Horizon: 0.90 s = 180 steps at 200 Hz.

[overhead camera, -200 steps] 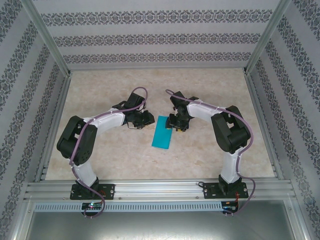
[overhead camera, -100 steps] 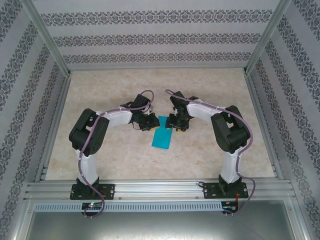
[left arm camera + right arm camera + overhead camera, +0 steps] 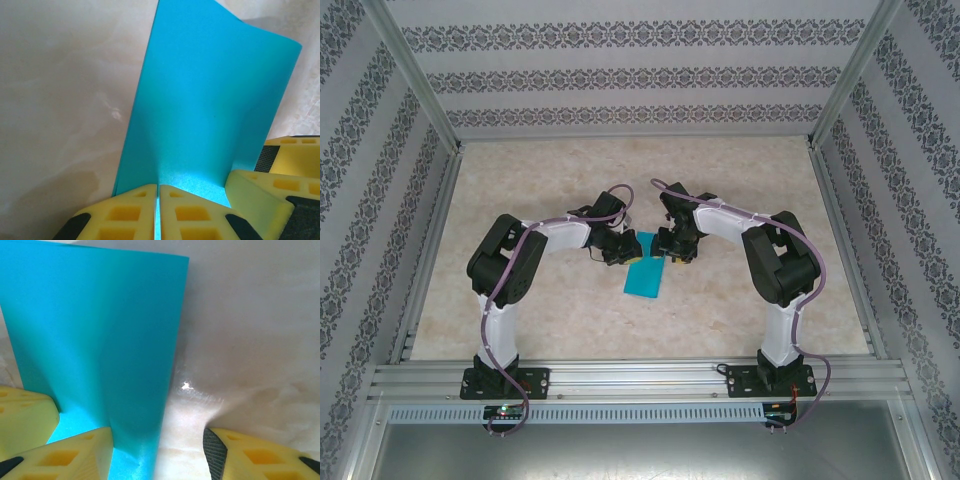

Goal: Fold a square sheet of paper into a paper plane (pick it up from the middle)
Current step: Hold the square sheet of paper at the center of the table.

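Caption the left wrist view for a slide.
Left hand shut on the edge of the teal sheet of paper, over the pale table.

The far strip of the table (image 3: 620, 170) lies open from side to side, up to the patterned walls (image 3: 620, 70) that close it in on three sides. The left arm (image 3: 510, 265) and right arm (image 3: 775, 260) arch inward and bar the middle band; a bare strip runs outside each elbow. The left gripper (image 3: 623, 252) and right gripper (image 3: 677, 252) crowd the far end of the square sheet of paper (image 3: 646, 277), fingers just beside each other, leaving no passage between. The sheet's near end is open to approach over the bare patch between the arm bases, bounded by the aluminium rail (image 3: 640, 378).
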Each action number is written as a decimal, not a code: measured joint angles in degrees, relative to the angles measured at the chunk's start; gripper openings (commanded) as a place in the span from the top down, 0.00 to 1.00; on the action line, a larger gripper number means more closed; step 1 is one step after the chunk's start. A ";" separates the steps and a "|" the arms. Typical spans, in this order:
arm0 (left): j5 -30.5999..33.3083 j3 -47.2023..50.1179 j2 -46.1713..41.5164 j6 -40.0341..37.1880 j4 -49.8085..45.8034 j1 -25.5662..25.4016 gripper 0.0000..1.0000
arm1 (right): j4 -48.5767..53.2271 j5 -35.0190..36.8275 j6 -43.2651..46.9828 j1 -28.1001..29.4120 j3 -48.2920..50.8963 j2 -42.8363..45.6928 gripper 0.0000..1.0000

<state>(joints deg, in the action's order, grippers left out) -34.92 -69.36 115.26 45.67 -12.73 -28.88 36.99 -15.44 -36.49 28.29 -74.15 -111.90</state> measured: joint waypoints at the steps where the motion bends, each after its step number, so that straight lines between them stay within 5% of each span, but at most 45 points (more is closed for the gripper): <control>1: 0.00 0.00 0.00 0.00 0.00 0.00 0.89 | -0.02 -0.02 0.00 0.00 0.02 0.02 0.45; 43: -0.04 0.35 0.07 -0.44 0.42 0.00 0.94 | -6.03 -0.61 -1.14 -0.57 5.88 6.93 0.46; 85: -0.09 0.42 0.07 -0.81 0.72 0.00 1.00 | -18.75 -6.78 -4.72 -2.32 14.73 20.68 0.84; 108: -0.07 0.42 0.07 -0.85 0.72 0.00 1.00 | -25.11 -9.94 -8.07 -1.22 17.25 19.96 0.94; 180: -0.07 0.42 0.07 -1.29 0.72 0.00 1.00 | -34.34 -12.98 -14.16 1.07 24.22 13.35 0.96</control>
<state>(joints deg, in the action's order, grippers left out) -34.98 -68.95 115.33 44.38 -12.01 -28.88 2.66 -28.42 -50.65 29.36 -49.93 -98.54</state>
